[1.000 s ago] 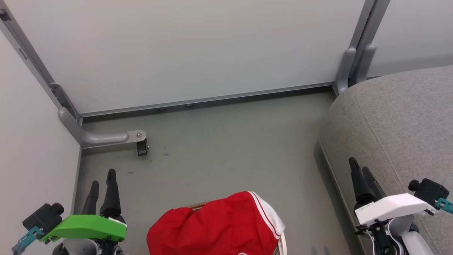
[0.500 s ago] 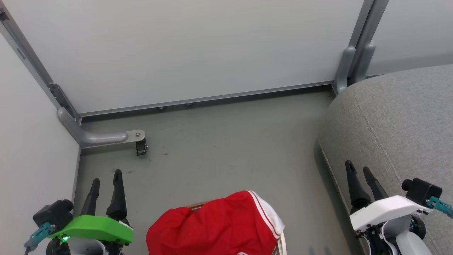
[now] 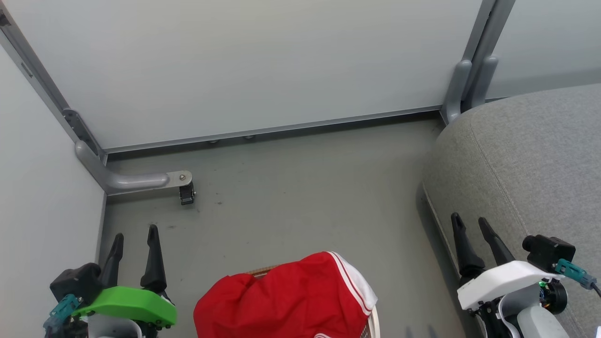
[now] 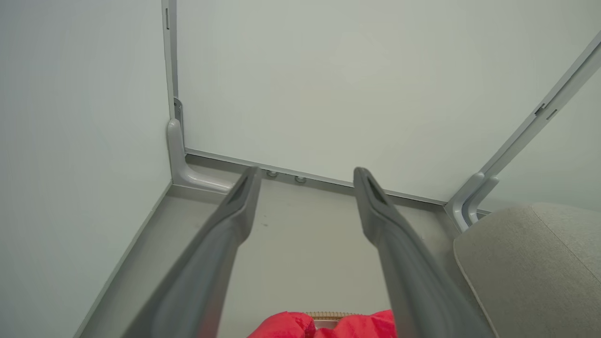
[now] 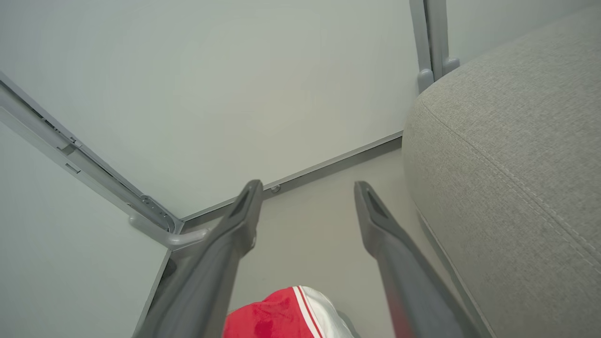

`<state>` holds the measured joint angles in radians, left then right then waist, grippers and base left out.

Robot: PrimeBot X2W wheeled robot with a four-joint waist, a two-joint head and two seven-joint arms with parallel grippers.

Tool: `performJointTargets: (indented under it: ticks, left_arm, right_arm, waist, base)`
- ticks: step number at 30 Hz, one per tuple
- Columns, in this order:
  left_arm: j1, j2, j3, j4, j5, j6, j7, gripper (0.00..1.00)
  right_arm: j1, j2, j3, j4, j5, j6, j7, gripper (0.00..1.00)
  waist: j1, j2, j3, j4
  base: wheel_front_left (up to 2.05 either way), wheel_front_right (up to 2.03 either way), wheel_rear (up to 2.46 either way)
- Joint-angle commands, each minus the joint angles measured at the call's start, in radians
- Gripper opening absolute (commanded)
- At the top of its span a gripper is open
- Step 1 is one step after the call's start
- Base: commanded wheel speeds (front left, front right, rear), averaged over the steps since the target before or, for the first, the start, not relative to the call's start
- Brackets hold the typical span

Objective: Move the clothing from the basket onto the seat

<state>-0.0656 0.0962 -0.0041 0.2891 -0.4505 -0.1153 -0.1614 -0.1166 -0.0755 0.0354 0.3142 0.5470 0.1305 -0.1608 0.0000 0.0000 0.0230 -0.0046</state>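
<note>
The red clothing [image 3: 286,300] with white stripe trim is heaped over the basket at the bottom centre, and only a strip of the basket's brown rim [image 3: 260,271] shows. The grey seat [image 3: 530,155] fills the right side. My left gripper [image 3: 135,234] hovers over the floor left of the clothing, open and empty. My right gripper [image 3: 468,219] is open and empty at the seat's left edge. In the left wrist view the left gripper [image 4: 307,172] points at the far wall above the clothing [image 4: 328,326]. The right gripper [image 5: 308,185] shows clothing [image 5: 267,319] below and the seat [image 5: 507,150] to its right.
Pale partition walls close off the back and left. A metal foot with a small caster [image 3: 187,193] juts from the left corner onto the grey floor [image 3: 300,197]. A grey post [image 3: 462,89] stands in the corner behind the seat.
Both arms have shifted slightly: the right gripper has drifted left along the seat edge and the left gripper has turned. The clothing has not moved.
</note>
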Motion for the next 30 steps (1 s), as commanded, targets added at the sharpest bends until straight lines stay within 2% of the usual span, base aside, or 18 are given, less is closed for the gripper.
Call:
performJointTargets:
  ticks: [1, 30]
  left_arm:
    - [0.012, 0.001, -0.001, -0.013, 0.031, 0.0, -0.011, 1.0]
    - [0.04, -0.003, -0.01, -0.002, 0.287, -0.012, -0.073, 1.0]
  right_arm:
    - [-0.02, -0.007, 0.002, -0.004, -0.029, 0.0, -0.011, 1.0]
    - [-0.01, -0.016, 0.042, 0.038, -0.269, 0.0, -0.074, 1.0]
  waist:
    - [0.0, 0.0, 0.0, 0.0]
    - [0.0, 0.0, -0.005, -0.003]
  base:
    - [0.0, 0.0, 0.0]
    - [0.0, 0.0, 0.0]
